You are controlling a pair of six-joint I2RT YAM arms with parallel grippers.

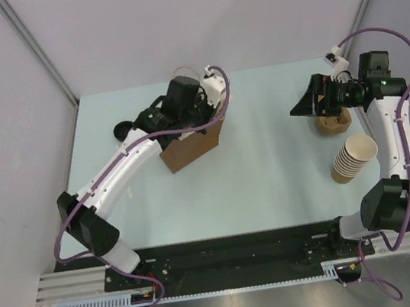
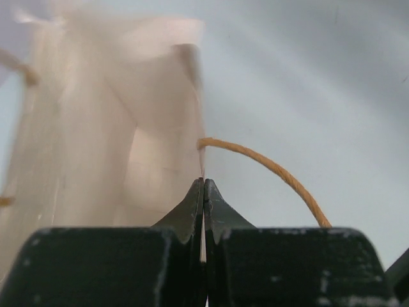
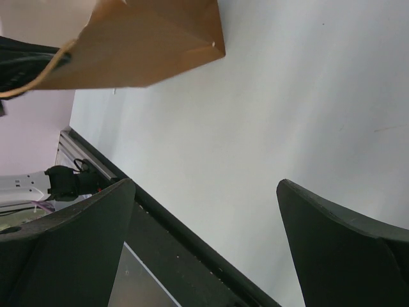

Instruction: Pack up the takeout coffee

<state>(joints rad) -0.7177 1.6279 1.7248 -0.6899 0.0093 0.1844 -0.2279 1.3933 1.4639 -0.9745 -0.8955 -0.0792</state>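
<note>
The brown paper bag [image 1: 191, 150] stands upright at the table's middle back. My left gripper [image 1: 208, 114] is shut on the bag's thin top rim; in the left wrist view the jaws [image 2: 204, 185] pinch the paper edge, with the bag's pale inside [image 2: 108, 147] to the left and its twine handle [image 2: 268, 165] to the right. A small black round lid [image 1: 120, 130] shows behind the left arm; its cup is hidden. My right gripper [image 1: 301, 107] is open and empty above the table's right side. In the right wrist view it [image 3: 204, 211] faces bare table, with the bag [image 3: 140, 45] at the upper left.
A moulded brown pulp carrier [image 1: 332, 124] lies under the right wrist. A stack of nested lidless paper cups [image 1: 351, 157] stands upright at the right. The black rail [image 1: 227, 250] runs along the table's near edge.
</note>
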